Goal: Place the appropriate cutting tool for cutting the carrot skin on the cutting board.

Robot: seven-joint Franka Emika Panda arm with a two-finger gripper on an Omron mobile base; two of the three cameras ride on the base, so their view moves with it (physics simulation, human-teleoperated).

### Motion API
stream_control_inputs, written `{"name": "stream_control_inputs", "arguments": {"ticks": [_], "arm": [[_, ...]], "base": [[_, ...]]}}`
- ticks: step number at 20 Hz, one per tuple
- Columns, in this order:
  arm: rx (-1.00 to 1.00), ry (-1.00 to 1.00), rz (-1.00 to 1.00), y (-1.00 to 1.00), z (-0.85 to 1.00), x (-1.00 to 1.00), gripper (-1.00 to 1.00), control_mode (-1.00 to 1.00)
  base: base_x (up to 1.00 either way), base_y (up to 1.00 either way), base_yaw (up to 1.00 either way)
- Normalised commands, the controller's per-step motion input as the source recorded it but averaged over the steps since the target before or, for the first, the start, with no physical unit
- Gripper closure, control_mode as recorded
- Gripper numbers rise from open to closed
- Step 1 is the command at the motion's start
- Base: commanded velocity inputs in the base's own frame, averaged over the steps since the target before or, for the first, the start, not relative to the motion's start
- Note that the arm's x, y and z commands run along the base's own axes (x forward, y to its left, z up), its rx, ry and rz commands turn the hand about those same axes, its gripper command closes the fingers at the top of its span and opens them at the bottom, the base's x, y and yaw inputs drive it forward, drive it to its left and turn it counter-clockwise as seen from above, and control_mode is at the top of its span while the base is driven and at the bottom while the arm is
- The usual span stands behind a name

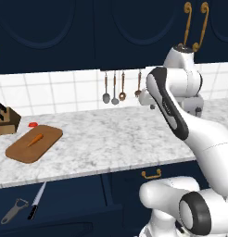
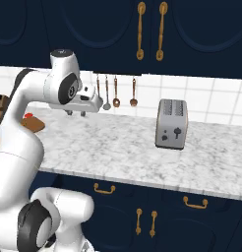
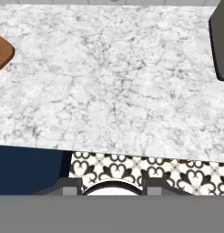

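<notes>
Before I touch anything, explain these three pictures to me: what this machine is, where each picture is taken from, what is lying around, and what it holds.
The machine is a white robot arm on a base that drives. Two pictures come from cameras behind it, left and right; the third looks down from the hand itself. In the right view, the hand hangs over a marble counter, and nothing shows between its fingers. At the counter's left end lies a cutting board with a carrot on it, beside a small red object and a knife block. A toaster stands further right. A grey peeler and a knife appear below the counter's edge, before the cabinets.
</notes>
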Motion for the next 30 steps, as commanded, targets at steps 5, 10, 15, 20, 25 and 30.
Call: {"name": "stream_control_inputs", "arguments": {"ticks": [5, 10, 15, 20, 25, 30], "arm": [[-0.01, -0.1, 0.01, 0.13, -0.06, -0.69, -1.0, -1.0], [-0.2, 0.04, 0.02, 0.97, -0.54, -1.0, -1.0, -1.0], [-0.13, 0.2, 0.03, 1.0, -0.59, -0.59, -1.0, -1.0], [-0.02, 0.27, 0.03, 1.0, -0.4, -0.34, -1.0, -1.0], [-0.03, 0.23, 0.0, 1.0, -0.33, -0.53, -1.0, -1.0], [-0.01, 0.21, 0.0, 1.0, -0.43, -0.29, -1.0, -1.0]], "base": [[0.0, 0.0, 0.0], [0.0, 0.0, 0.0], [0.0, 0.0, 0.0], [0.0, 0.0, 0.0], [0.0, 0.0, 0.0], [0.0, 0.0, 0.0]]}}
